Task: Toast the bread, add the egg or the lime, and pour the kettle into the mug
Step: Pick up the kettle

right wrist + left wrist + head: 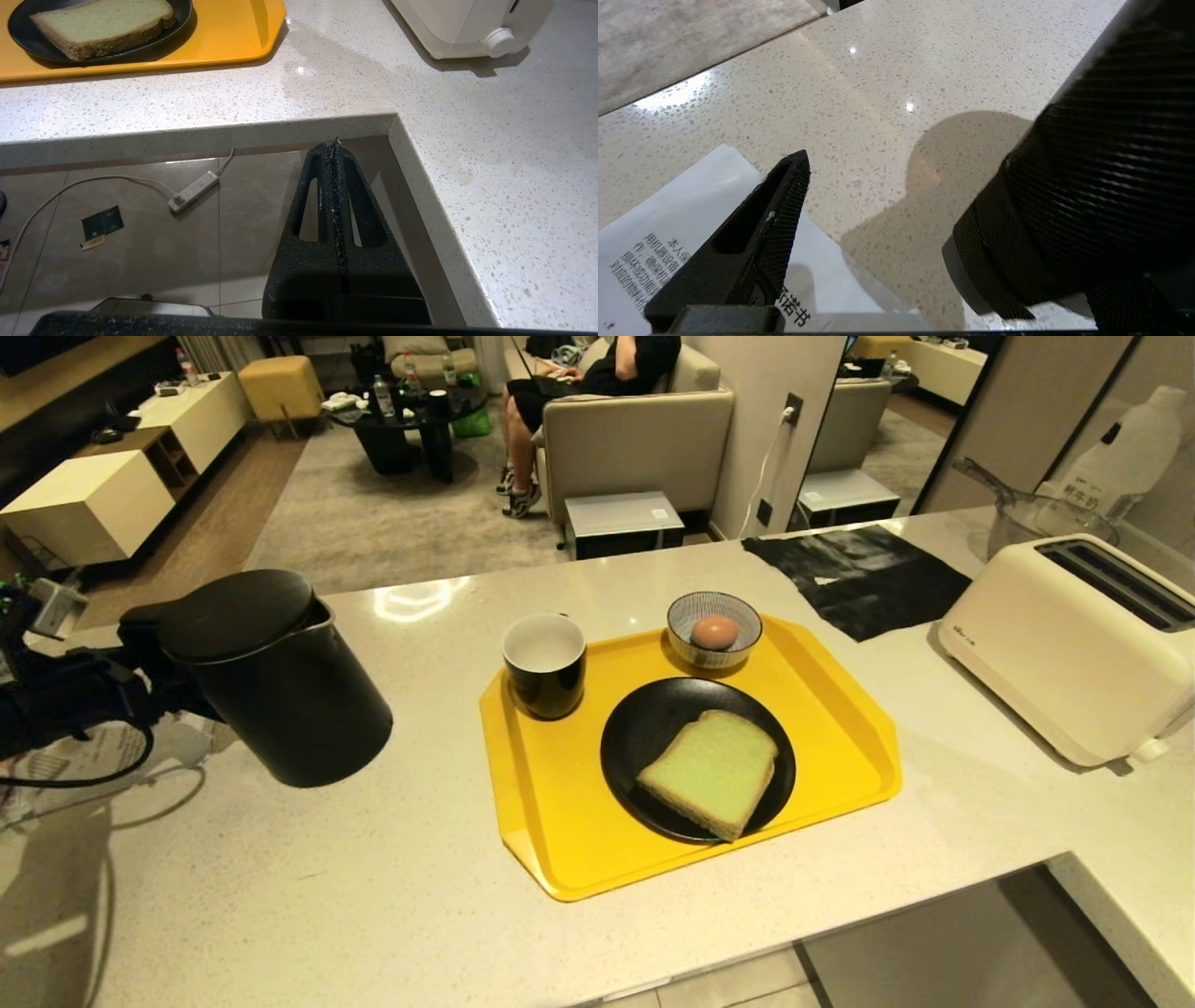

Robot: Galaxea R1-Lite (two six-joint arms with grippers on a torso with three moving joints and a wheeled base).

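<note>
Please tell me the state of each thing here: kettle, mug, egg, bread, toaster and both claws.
kettle: lid shut, upright, beside the tray.
mug: upright on the yellow tray, looks empty.
egg: whole, in the striped bowl.
bread: flat on the black plate.
toaster: slots look empty.
left claw: open, by the kettle.
right claw: shut, higher than the counter edge.

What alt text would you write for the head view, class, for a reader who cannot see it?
A yellow tray on a pale counter holds a black mug, an egg in a striped bowl and green bread on a black plate. An upright black kettle is left, a toaster right.
</note>
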